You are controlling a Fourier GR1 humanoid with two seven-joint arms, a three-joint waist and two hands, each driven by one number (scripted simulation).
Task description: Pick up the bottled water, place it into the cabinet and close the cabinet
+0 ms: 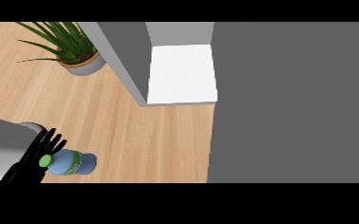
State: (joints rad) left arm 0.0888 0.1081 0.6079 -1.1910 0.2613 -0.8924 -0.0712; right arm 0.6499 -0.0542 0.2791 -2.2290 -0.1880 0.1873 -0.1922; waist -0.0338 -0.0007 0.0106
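Bottle [73, 163] stands just right of left hand [36, 157], fingers spread against cap [46, 160]; might tip over. Cabinet [182, 73] open, far up-right.

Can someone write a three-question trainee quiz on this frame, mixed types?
1. True or false: the blue plastic water bottle with the green cap is inside the open grey cabinet with the white shelf.
2. Which hand touches the bottle? A) left hand B) right hand
3. Fill in: the green potted plant stands to the cabinet's ____.

Key: 1 false, it is on the light wooden counter; 2 A; 3 left.
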